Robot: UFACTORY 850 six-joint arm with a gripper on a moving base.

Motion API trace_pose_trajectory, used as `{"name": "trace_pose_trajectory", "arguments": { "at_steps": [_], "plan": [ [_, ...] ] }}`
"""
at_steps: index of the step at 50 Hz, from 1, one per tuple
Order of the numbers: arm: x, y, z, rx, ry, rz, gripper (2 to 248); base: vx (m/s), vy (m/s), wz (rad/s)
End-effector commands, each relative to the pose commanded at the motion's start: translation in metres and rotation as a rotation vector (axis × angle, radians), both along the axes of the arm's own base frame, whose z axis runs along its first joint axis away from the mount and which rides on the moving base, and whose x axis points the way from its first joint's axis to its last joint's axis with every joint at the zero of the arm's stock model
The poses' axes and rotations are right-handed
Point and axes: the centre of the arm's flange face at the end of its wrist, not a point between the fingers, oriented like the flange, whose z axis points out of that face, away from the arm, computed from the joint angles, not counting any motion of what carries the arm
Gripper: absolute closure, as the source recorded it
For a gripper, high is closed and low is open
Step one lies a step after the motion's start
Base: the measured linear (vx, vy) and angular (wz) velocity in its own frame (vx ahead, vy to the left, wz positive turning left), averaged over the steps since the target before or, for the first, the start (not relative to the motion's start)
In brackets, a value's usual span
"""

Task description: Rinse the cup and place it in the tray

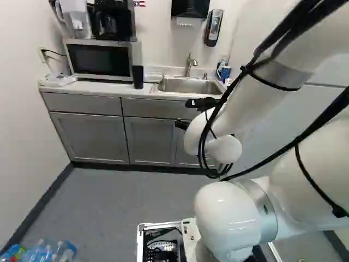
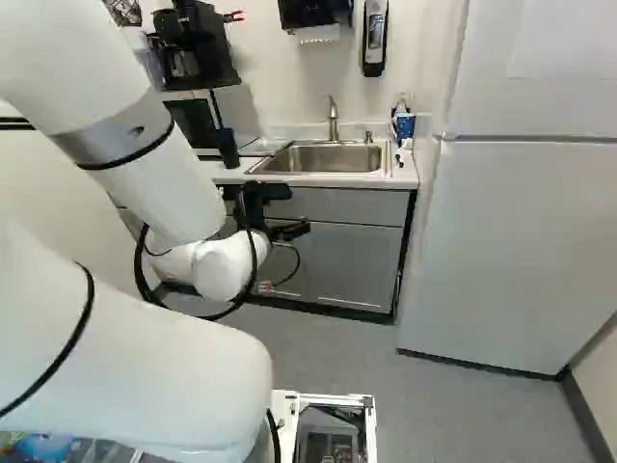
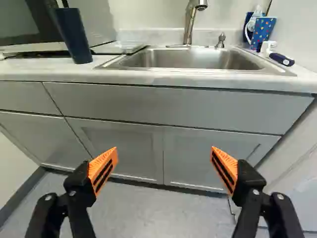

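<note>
My gripper [image 2: 291,210] is in front of the grey cabinets, lower than the countertop. In the wrist view the gripper [image 3: 163,157] stands wide open, with nothing between its orange pads. A tall dark blue cup [image 3: 73,35] stands upright on the counter, beside the sink on the microwave side and well ahead of the fingers. Behind that cup lies a flat, pale tray [image 3: 118,47], partly hidden. The steel sink [image 3: 198,59] is ahead of the gripper, and its faucet [image 3: 189,22] rises at the back; no running water shows.
A microwave [image 1: 99,59] stands on the counter [image 1: 98,88] with coffee equipment on top. Beyond the sink's other end are a patterned blue cup [image 3: 262,32] and a dark-handled item [image 3: 282,59]. A tall white refrigerator [image 2: 525,231] borders the cabinets. Bottles [image 1: 49,252] lie near the base.
</note>
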Motion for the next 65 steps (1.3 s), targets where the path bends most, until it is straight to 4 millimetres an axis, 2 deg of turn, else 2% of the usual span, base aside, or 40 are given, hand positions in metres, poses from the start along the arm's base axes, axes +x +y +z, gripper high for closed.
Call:
{"name": "trace_pose_trajectory", "arguments": {
  "at_steps": [18, 33, 65],
  "plan": [
    [0.006, 0.0, 0.002, 0.0, -0.002, -0.001, 3, 0.0, 0.0, 0.0],
    [0.028, -0.003, 0.017, 0.0, -0.034, -0.009, 3, 0.0, 0.0, 0.0],
    [0.058, -0.007, 0.05, -0.001, -0.112, -0.021, 3, 0.0, 0.0, 0.0]
  ]
}}
